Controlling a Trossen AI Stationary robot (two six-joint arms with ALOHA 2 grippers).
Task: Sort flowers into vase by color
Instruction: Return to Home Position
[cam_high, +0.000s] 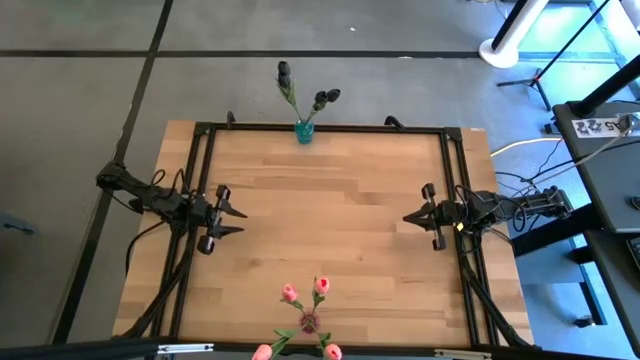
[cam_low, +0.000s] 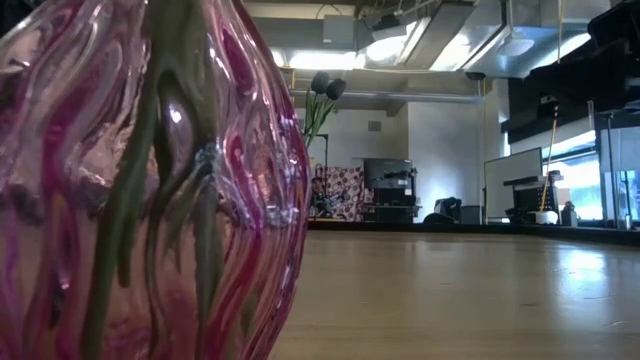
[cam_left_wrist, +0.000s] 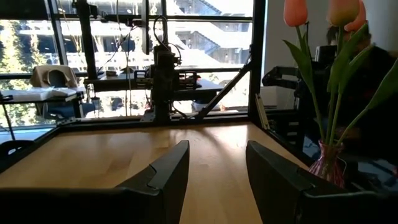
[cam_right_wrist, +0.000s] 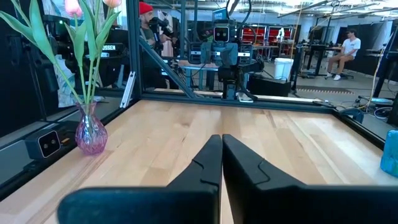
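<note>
While dark-headed flowers (cam_high: 325, 98) stand in the blue vase (cam_high: 304, 131), left claw (cam_high: 243, 221) gapes; right claw (cam_high: 406, 217) sits closed.

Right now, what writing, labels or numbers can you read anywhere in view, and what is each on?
"SSEN": white letters on the dark panel behind the pink flowers; the word's start is hidden.
White sign on the dark desk right of the table: bold marks, too blurred to read.
Small white label on the box beside the pink vase: too small to read.
</note>
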